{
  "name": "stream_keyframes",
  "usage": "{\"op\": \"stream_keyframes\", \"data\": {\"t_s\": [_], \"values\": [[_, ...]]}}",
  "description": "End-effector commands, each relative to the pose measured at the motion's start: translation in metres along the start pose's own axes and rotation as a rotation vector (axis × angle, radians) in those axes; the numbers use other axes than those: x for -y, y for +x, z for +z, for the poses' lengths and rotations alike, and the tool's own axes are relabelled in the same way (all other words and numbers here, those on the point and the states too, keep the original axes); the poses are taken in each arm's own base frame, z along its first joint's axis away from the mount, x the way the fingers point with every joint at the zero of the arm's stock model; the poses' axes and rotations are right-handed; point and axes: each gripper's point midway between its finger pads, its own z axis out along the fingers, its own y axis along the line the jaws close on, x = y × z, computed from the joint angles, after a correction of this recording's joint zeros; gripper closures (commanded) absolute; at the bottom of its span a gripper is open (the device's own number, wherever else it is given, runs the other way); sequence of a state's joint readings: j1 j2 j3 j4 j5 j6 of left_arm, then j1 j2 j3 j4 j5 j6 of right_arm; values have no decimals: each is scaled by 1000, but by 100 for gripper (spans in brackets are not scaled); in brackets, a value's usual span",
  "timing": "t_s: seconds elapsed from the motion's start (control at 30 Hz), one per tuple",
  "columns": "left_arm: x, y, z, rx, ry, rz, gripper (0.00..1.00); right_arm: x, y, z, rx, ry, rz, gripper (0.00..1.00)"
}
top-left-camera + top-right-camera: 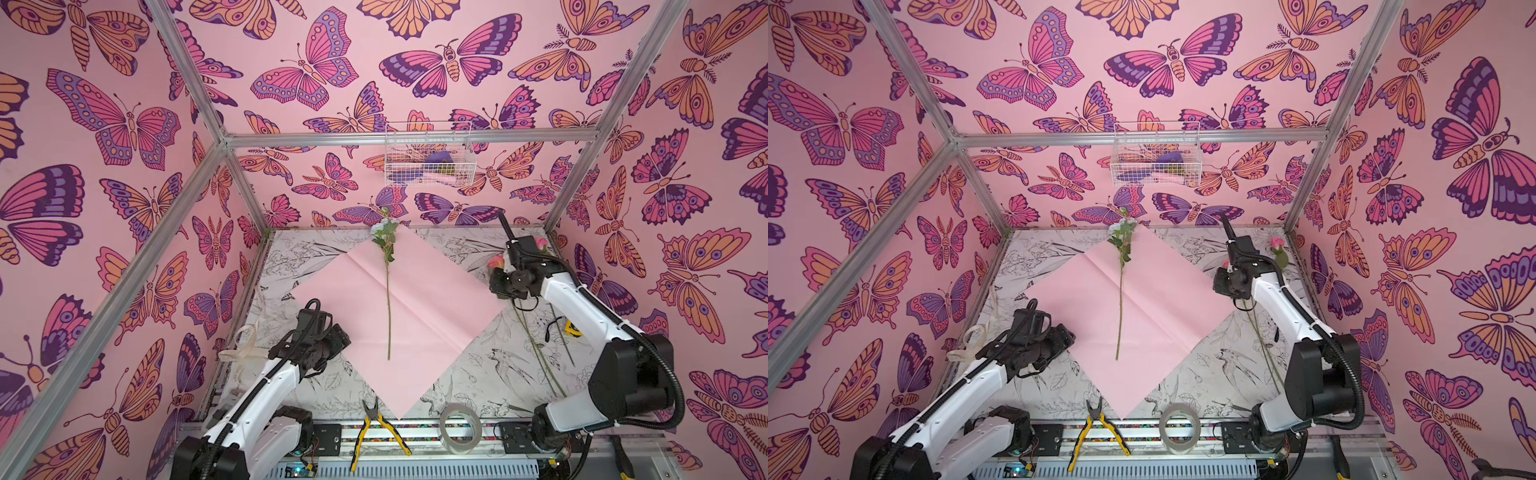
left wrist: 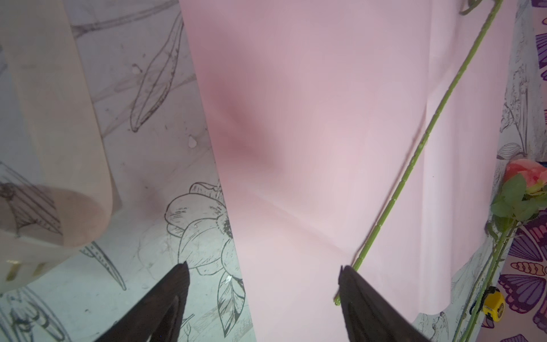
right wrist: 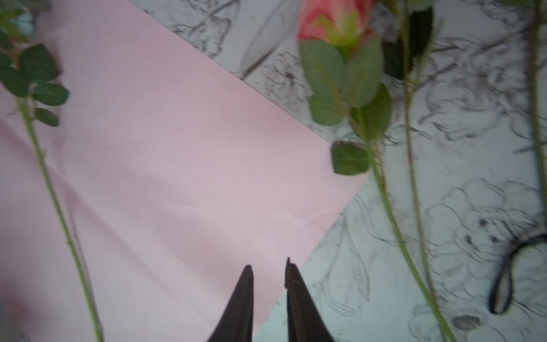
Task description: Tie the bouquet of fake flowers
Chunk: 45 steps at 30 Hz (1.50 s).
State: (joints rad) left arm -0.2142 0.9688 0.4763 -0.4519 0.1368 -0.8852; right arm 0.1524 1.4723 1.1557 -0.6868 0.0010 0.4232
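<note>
In both top views a pink paper (image 1: 415, 299) lies flat and unrolled as a diamond on the desk (image 1: 478, 374), with 1 of the fake flowers, the white rose (image 1: 388, 291), along its middle, its head at the far corner. A coral-pink rose (image 1: 496, 262) shows just beside the right arm (image 1: 573, 303), and a pink rose (image 1: 1277, 243) lies behind that arm near the far right corner. The cream ribbon (image 1: 227, 355) is curled on the desk beside the left arm (image 1: 266, 386), off the paper. In the left wrist view the left fingers (image 2: 174, 296) stand wide apart with nothing between them, over the paper's edge, and the white rose's stem end lies close by 1 of them. In the right wrist view, which is blurred, the right fingers (image 3: 242, 299) leave only a narrow gap and hold nothing, above the paper's edge near its side corner. The coral-pink rose's stem lies on the desk to one side.
</note>
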Motion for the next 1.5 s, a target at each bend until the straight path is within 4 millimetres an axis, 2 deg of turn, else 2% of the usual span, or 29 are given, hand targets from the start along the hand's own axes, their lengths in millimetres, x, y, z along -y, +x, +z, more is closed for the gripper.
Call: {"op": "stream_keyframes", "data": {"t_s": [0.0,0.2,0.33,0.47,0.5,0.57,0.77,0.9,1.0,1.17,1.33,1.47], "values": [[-16,20,5,-78,-35,-61,22,24,21,-13,-17,76,-51,77],[-20,34,14,-123,-3,-127,22,14,60,-15,-62,-44,-54,76],[-19,39,17,-136,20,-144,22,-11,87,-19,-67,-121,-98,75],[-15,39,20,-138,47,-161,21,-41,104,-18,-72,-176,-153,75],[-23,47,25,-156,35,-167,20,-47,107,-16,-70,-185,-162,75],[-24,49,29,-164,40,-175,20,-61,112,-11,-68,-218,-168,76],[-10,46,45,-154,151,-201,18,-99,131,6,-130,-315,-196,76],[0,46,51,-166,207,-207,17,-113,150,9,-189,-322,-249,75],[10,44,53,-168,243,-194,17,-109,166,14,-231,-303,-218,71],[24,41,49,-154,287,-174,17,-88,178,13,-238,-260,-84,62],[28,39,46,-136,305,-170,18,-59,184,11,-210,-168,8,56],[29,39,44,-137,312,-168,18,-46,183,13,-158,-143,64,52]]}}
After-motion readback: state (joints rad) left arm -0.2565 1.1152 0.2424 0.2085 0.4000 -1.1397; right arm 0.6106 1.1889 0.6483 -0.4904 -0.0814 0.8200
